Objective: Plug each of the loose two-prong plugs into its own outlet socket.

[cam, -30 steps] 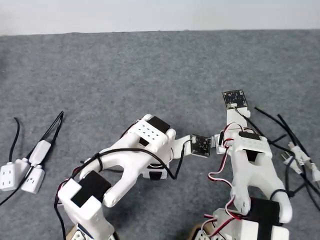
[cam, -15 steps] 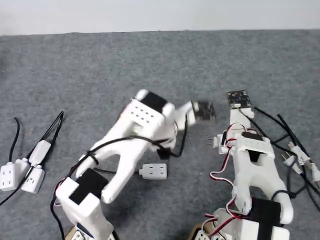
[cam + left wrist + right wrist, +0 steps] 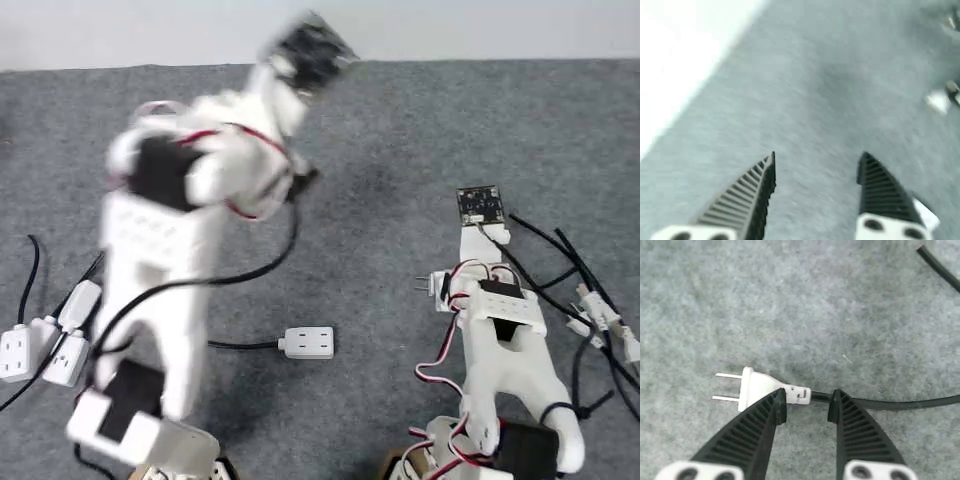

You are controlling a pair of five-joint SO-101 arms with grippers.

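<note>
A white two-prong plug (image 3: 756, 388) lies on the grey carpet, prongs pointing away from its black cord (image 3: 890, 403). My right gripper (image 3: 808, 396) is open and straddles the plug's neck where the cord begins. In the high view the same plug (image 3: 430, 286) sits just beside the right arm's wrist. A white outlet socket (image 3: 308, 343) on a black cord rests alone on the carpet in the middle. My left gripper (image 3: 818, 157) is open and holds nothing, high above bare carpet. The left arm (image 3: 190, 180) stands raised toward the far edge.
Several white outlet blocks (image 3: 45, 350) with black cords lie at the left edge. More loose plugs (image 3: 598, 318) and tangled black cables (image 3: 560, 250) lie at the right edge. A pale wall (image 3: 450, 30) borders the carpet at the back.
The left arm has lifted away from the middle and swung up toward the far left, leaving the outlet socket on the carpet. The right arm has barely moved.
</note>
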